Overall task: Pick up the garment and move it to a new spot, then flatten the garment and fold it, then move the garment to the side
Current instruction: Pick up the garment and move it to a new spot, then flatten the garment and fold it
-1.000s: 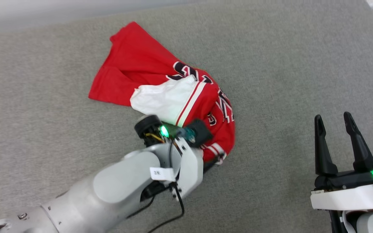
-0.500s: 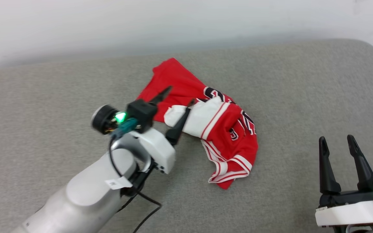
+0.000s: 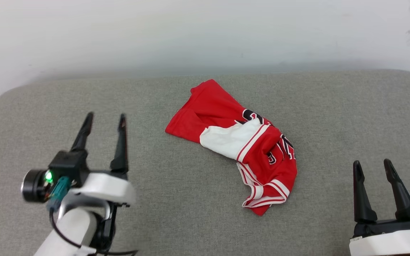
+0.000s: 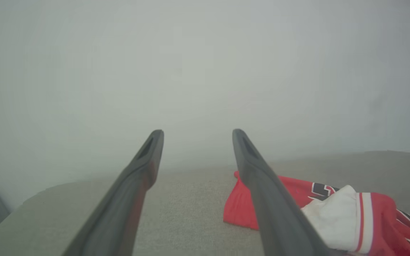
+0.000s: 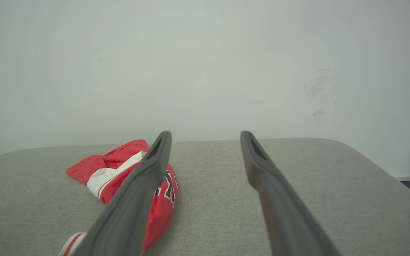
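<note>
**Left arm backed off; jersey down but still bunched**

Left gripper (image 3: 106, 115): jaws spread wide, nothing between them. A second ago it was down at the near edge of the jersey (image 3: 222, 110); now it sits pulled back at my lower left, well apart from the cloth. The head camera has tilted up meanwhile, so I do not read the jersey's shift in the picture as a move.

Pose: the left forearm rises from the bottom edge, with the fingers pointing away from me toward the pale wall (image 3: 205, 32). In the left wrist view the jersey lies off to the right of the fingers (image 4: 144, 167).

Right gripper (image 3: 372, 162): also spread and empty, parked at lower right with its fingers pointing up the view, clear of the cloth.

The jersey lies near the middle of the grey cushion (image 3: 162, 206), between the two grippers. A white sleeve (image 3: 226, 140) is lapped over the red body, the black lettering (image 3: 287, 145) is half lost in folds, and the striped trim is curled at the near end.

Judgement: the release looks like the end of the relocating step. Flattening and folding are not yet begun, and will likely need both arms on the edges.
</note>
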`<state>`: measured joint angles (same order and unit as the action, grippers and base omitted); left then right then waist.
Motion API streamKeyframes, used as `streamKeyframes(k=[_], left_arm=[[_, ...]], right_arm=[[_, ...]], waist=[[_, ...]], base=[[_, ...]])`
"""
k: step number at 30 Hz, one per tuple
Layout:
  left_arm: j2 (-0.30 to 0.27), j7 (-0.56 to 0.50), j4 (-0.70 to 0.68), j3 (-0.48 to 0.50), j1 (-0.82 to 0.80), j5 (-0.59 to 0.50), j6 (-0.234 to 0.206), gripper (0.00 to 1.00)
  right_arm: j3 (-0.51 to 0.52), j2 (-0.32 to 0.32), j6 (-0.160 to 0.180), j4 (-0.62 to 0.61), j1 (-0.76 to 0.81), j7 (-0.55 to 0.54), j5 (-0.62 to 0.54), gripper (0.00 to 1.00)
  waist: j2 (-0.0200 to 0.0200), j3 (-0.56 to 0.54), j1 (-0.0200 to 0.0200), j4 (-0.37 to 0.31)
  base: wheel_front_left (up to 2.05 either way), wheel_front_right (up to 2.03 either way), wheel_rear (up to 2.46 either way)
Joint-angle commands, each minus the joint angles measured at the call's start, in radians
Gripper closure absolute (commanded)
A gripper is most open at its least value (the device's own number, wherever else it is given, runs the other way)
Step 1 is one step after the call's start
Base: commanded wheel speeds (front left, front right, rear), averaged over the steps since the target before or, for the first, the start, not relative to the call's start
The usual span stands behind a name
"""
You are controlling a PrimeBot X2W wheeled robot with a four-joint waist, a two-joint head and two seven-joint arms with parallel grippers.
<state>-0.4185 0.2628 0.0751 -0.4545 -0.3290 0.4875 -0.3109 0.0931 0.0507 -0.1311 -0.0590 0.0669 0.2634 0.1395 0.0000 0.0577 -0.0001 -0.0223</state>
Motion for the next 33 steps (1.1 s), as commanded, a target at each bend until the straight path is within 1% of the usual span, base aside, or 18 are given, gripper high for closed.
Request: streamKeyframes(k=[1,7,13,23,29,33], left_arm=[[0.015,0.003,-0.012,0.044,0.052,-0.029,0.004,0.00],[0.085,0.003,-0.034,0.199,0.205,-0.120,0.055,0.00],[0.158,0.003,-0.029,0.296,0.315,-0.198,0.109,0.00],[0.259,0.003,0.008,0.404,0.372,-0.293,0.223,0.00],[0.298,0.003,0.026,0.451,0.381,-0.334,0.267,0.00],[0.318,0.003,0.036,0.477,0.381,-0.354,0.287,0.00]], right_arm=[[0.000,-0.001,0.001,0.000,0.015,0.002,-0.006,0.00],[0.000,-0.001,0.001,0.008,0.026,0.002,-0.010,0.00],[0.002,-0.001,0.001,0.020,0.042,0.002,0.000,0.00],[-0.012,-0.001,0.001,0.057,0.074,0.002,0.015,0.00],[-0.015,-0.001,0.001,0.073,0.078,0.002,0.021,0.00],[-0.016,-0.001,0.001,0.079,0.080,0.002,0.023,0.00]], waist=[[0.0000,-0.007,0.0001,0.001],[0.0000,-0.021,0.0001,-0.002],[0.0000,-0.038,0.0001,-0.008],[0.0000,-0.047,0.0001,-0.008],[0.0000,-0.047,0.0001,-0.009],[0.0000,-0.046,0.0001,-0.008]], base=[[0.00,0.00,0.00],[0.00,0.00,0.00],[0.00,0.00,0.00],[0.00,0.00,0.00],[0.00,0.00,0.00],[0.00,0.00,0.00]])
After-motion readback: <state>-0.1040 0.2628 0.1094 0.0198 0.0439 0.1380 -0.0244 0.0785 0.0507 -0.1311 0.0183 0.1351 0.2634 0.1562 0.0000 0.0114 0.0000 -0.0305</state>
